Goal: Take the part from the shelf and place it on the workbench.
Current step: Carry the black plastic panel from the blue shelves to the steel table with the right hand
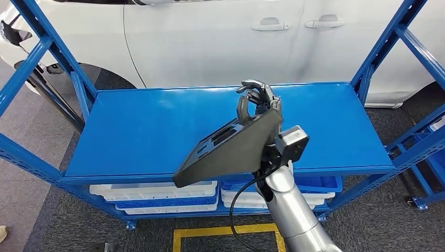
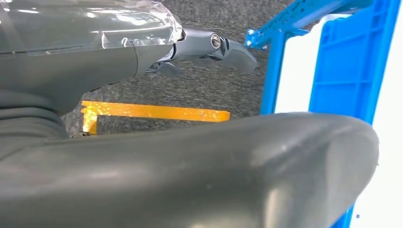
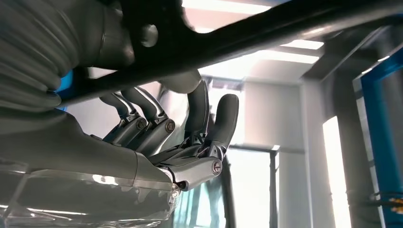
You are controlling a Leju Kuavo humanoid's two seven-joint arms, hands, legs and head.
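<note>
My right hand (image 1: 257,102) holds the dark part (image 1: 231,149) up over the blue shelf (image 1: 157,131).

My fingers (image 3: 157,128) curl around the part's upper edge, thumb on its other face, and the flat panel slopes away below them. Under it lies the shelf's top board; beyond my fingertips, a white car (image 1: 210,42). My left hand (image 2: 209,47) hangs low over grey carpet, fingers loosely extended, holding nothing.

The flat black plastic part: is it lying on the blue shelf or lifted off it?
Lifted: the flat black plastic part hangs tilted above the blue shelf, held by the right hand.
</note>
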